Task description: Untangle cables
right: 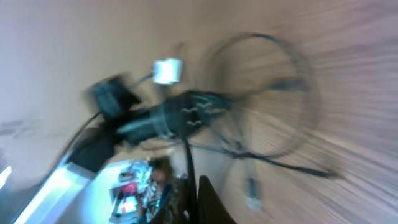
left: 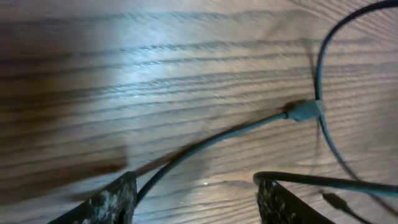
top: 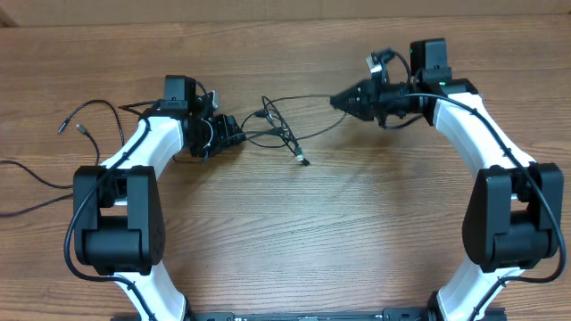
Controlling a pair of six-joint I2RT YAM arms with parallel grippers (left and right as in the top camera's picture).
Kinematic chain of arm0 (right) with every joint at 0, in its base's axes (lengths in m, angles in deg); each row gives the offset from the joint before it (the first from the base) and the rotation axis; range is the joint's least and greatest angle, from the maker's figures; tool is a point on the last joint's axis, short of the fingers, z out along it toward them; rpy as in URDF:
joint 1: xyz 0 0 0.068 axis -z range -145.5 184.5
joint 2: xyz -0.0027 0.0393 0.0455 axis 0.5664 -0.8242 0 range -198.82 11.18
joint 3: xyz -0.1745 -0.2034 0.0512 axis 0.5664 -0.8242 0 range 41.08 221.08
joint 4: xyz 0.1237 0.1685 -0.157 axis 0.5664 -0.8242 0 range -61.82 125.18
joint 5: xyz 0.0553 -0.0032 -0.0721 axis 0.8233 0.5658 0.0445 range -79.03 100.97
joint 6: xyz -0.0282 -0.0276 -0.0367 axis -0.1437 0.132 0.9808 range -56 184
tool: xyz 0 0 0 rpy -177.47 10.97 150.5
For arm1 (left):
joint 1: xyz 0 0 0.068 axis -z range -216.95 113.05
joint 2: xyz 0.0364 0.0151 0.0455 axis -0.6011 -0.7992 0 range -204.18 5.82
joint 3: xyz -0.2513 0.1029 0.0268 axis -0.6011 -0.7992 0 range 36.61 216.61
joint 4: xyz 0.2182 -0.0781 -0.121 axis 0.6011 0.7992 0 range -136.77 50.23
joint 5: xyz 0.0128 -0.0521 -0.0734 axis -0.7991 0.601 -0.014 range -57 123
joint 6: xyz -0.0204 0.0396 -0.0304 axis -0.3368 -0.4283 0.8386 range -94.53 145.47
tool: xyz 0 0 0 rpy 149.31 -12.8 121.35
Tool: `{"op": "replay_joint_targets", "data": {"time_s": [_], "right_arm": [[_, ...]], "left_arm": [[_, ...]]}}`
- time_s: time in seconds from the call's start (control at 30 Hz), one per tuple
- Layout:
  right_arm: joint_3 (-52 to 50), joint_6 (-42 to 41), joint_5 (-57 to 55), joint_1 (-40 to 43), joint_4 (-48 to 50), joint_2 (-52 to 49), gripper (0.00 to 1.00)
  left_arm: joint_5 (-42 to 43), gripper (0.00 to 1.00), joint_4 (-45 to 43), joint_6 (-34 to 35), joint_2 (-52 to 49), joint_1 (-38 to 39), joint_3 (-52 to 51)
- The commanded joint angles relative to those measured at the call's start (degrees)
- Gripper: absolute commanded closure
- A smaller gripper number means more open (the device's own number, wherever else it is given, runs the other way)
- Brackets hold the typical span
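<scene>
The cables (top: 281, 129) are seen knotted on the wooden table (top: 357, 223). A loose cord (top: 98, 111) lies well left of the knot. Only the left wrist view shows a grey plug (left: 305, 111) and a strand passing between the parted jaws of the left gripper (left: 196, 180), unclamped. The right gripper (top: 337, 101), just right of the knot, is closed on a strand. Its own view is blurred.

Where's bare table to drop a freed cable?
Free: the wide table patch bordered by the cable tangle, left arm and right arm. Crowded: between the wrists, and far left where loose cords lie.
</scene>
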Motion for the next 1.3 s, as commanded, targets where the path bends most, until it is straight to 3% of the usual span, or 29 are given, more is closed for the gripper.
{"op": "replay_joint_targets", "data": {"time_s": [0.0, 0.23, 0.43, 0.53, 0.6, 0.93, 1.07, 1.27], "right_arm": [[0.5, 3.8, -19.7, 0.8, -5.7, 0.7, 0.96], [0.5, 3.8, -43.6, 0.7, -18.6, 0.7, 0.96], [0.5, 3.8, -51.4, 0.7, -23.1, 0.7, 0.96], [0.5, 3.8, -47.4, 0.4, -23.3, 0.7, 0.96], [0.4, 3.8, -42.8, -0.3, -23.0, 0.7, 0.96], [0.4, 11.3, -24.7, -7.6, -19.1, 0.7, 0.96], [0.4, 10.8, -24.8, -10.6, -16.6, 0.7, 0.96], [0.4, 7.5, -24.4, -11.1, -12.9, 0.7, 0.96]], "left_arm": [[-1.6, 0.39, 0.4, 1.9, -0.7, -1.4, 1.0], [-1.7, 0.28, 0.6, 3.1, -0.7, -2.5, 1.0], [-1.6, 0.28, 0.6, 3.1, -0.7, -2.7, 1.0], [0.8, 0.27, 0.3, 2.9, -0.7, -2.7, 1.0], [5.2, 0.19, -0.2, 1.3, -0.7, -2.7, 1.0], [39.7, 0.0, -3.3, -19.0, -0.7, -2.3, 1.0], [37.7, 0.02, -3.3, -18.8, -0.7, -1.6, 1.0], [25.9, 0.06, -3.5, -12.8, -0.7, 0.7, 1.0]]}}
